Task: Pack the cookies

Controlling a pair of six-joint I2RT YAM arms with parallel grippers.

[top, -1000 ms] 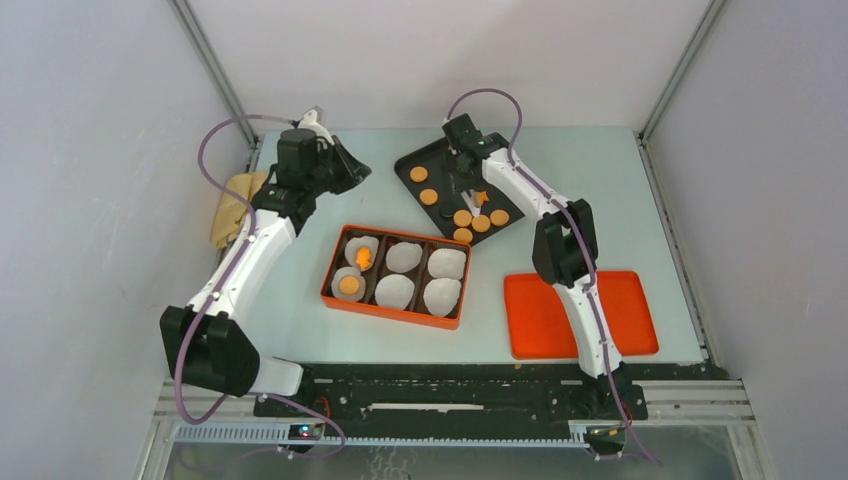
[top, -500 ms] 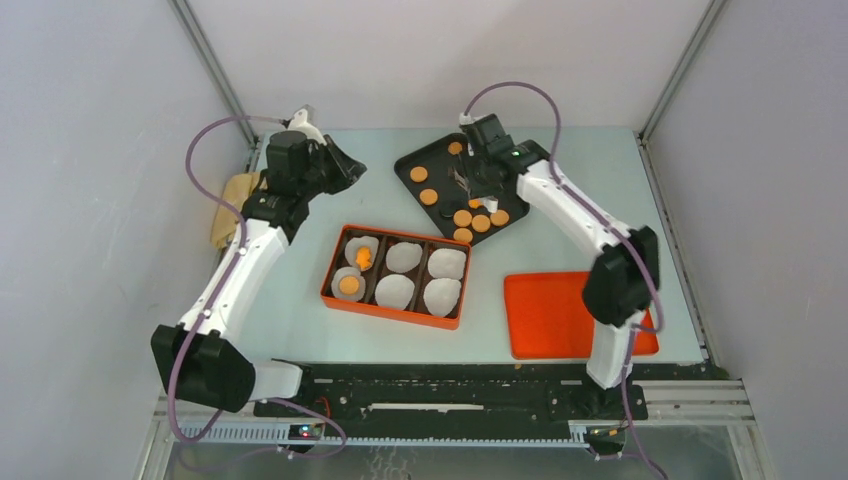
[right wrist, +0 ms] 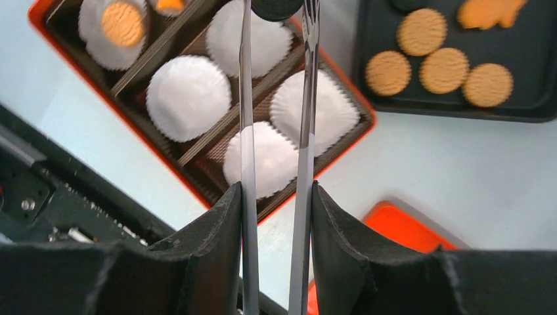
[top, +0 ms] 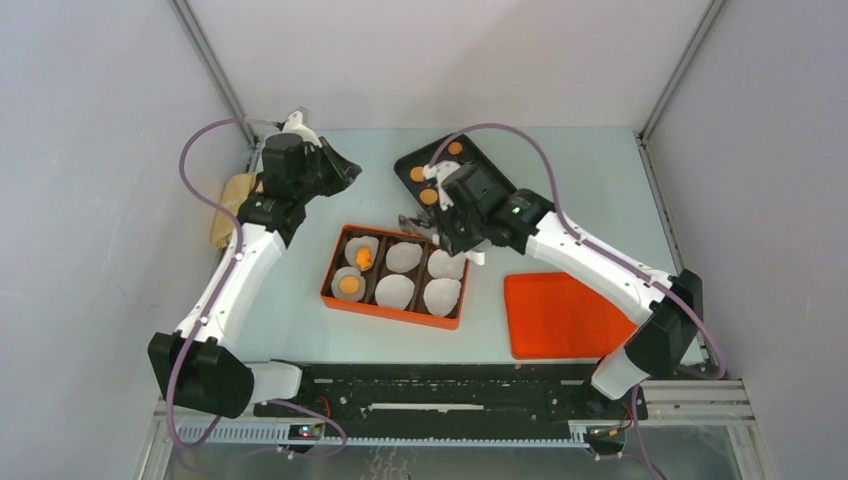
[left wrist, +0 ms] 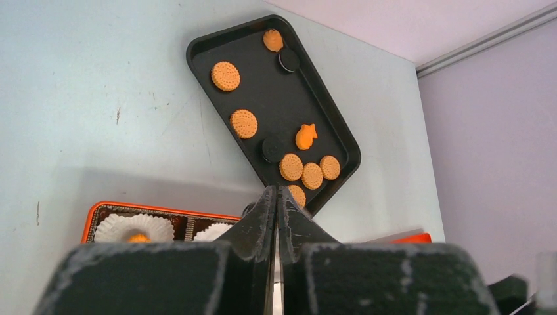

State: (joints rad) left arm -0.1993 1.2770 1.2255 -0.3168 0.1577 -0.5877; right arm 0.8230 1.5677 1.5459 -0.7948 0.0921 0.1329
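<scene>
Evidently bound for a liner, a dark cookie sits pinched in the right gripper above the orange box; the left gripper idles closed, empty.

Cookies on tray behind box (lid right)

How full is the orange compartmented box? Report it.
Mostly empty: the orange compartmented box holds only two cookies, both in its left end; four white paper liners are bare.
</scene>
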